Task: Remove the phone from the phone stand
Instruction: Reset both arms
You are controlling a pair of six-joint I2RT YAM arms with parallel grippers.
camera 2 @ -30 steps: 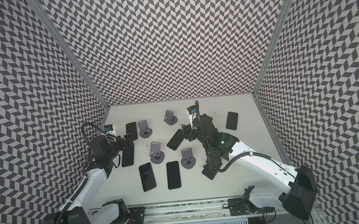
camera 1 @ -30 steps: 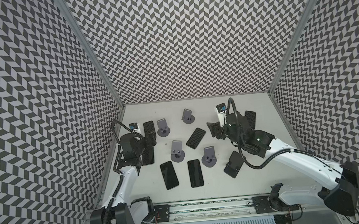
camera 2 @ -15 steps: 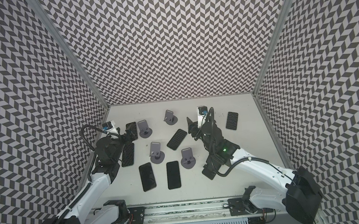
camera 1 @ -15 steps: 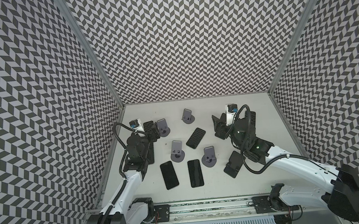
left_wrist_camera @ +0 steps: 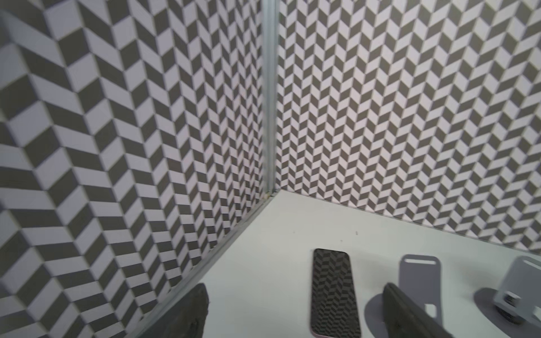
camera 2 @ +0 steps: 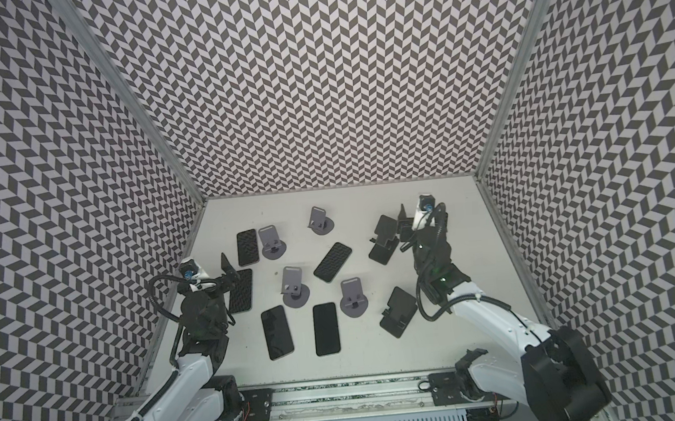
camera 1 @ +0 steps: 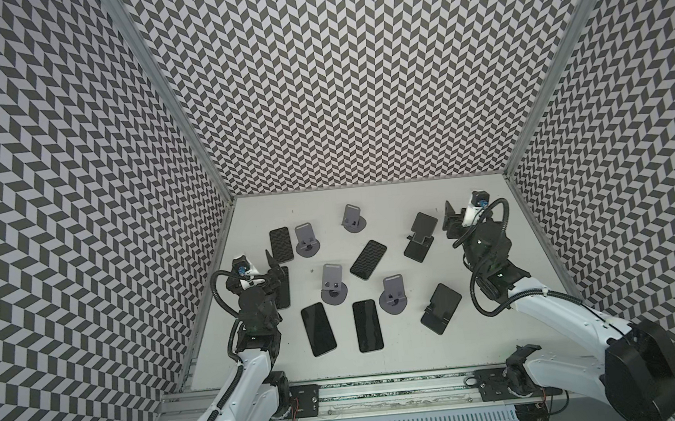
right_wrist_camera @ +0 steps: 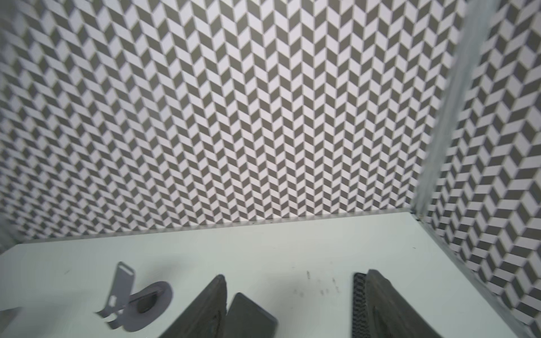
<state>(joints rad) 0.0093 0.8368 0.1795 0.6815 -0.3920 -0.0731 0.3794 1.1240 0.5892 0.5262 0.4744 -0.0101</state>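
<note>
The left arm hid part of the phone (camera 2: 241,291), flat on the table (camera 2: 381,353) at the left. Over it the left gripper (camera 2: 229,271) gaped, empty; the right gripper (right_wrist_camera: 295,288) stood open, holding nothing.

Both arms reach forward, left tool (camera 1: 275,267) and right tool (camera 1: 451,226) with jaws apart.

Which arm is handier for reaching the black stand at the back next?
Right. The right gripper, open, sits just beside that black stand; the left gripper, also open, is across the table by a patterned phone.
</note>
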